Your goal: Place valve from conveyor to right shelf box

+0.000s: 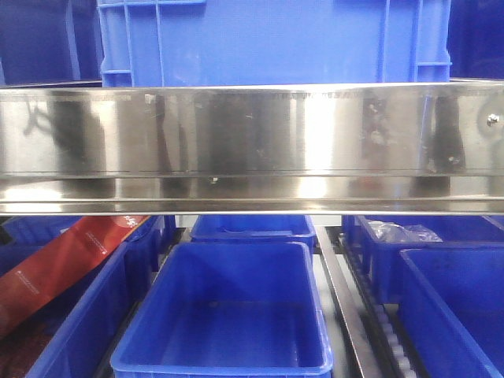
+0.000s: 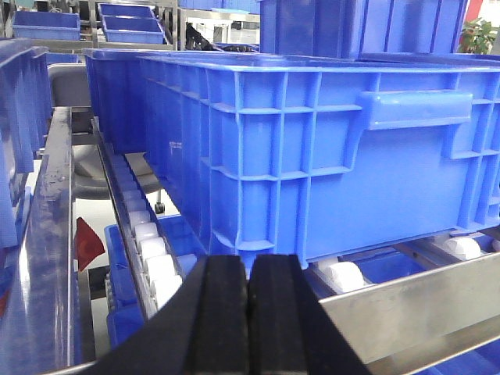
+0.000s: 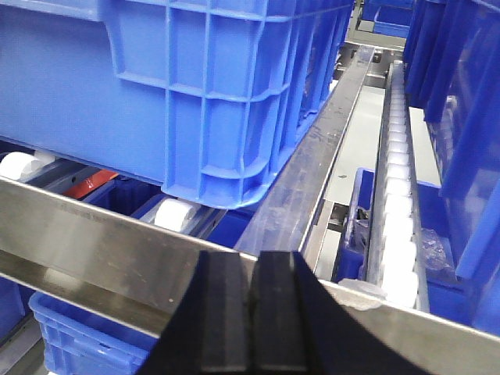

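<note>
- A steel shelf rail [image 1: 252, 146] runs the full width of the front view, polished and reflective.
- On the level above it sits a big blue ribbed crate [image 1: 272, 39]; both wrist views show it resting on white rollers [image 2: 152, 250], with a moulded handle [image 2: 418, 105] on its end wall.
- Below the rail, an open blue bin [image 1: 224, 315] sits centred, its inside bare; more blue bins flank it, one on the right holding clear plastic wrap [image 1: 402, 232].
- A red carton [image 1: 59, 264] leans across the lower-left bins.
- Left claw [image 2: 248, 316]: black pads pressed together, nothing between them.
- Right claw [image 3: 254, 316]: likewise pressed together and holding nothing, just over the steel rail.
- No valve appears in any view; a roller conveyor appears in both wrist views.
</note>
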### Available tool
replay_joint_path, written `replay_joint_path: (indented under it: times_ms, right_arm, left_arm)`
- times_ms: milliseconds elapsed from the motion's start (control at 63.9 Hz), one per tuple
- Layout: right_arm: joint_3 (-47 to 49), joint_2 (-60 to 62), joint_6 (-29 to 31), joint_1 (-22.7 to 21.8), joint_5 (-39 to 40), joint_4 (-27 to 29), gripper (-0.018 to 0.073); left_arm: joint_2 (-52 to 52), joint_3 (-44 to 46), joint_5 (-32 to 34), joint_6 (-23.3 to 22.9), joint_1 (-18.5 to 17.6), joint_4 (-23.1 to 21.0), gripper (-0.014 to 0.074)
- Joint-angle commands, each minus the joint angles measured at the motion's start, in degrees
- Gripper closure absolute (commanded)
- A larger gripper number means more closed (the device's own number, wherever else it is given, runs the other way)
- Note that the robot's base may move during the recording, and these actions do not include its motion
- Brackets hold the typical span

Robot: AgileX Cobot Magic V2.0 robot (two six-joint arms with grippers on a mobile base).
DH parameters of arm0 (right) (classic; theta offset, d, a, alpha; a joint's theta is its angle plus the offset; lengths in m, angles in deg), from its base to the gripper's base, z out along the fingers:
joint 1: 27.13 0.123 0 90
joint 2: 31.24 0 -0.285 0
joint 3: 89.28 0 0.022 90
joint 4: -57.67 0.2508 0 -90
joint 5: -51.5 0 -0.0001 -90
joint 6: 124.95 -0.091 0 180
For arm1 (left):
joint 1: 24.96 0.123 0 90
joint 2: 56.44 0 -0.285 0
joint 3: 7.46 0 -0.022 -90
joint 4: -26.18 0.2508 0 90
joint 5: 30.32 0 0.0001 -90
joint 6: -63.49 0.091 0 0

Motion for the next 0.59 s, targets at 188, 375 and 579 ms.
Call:
replay_joint_path:
  times_ms: [188,375,579]
  right_arm:
    - [-0.07,0.33,-0.17,-0.37,1.41,-0.55,0.0713]
    - [-0.07,0.33,-0.17,-0.37,1.41,-0.55,0.0713]
    - [-0.07,0.33,-0.17,-0.37,1.41,-0.55,0.0713]
  left_arm:
    - [1.68,-0.63,0.00,-0.33,0.51,-0.20,0.0707]
    - [9.61,-3.28,-5.18,2.67,8.55,-0.20,0.0707]
    - [21.18,-11.20,-5.03,3.94,18.42,-2.51,0.0707]
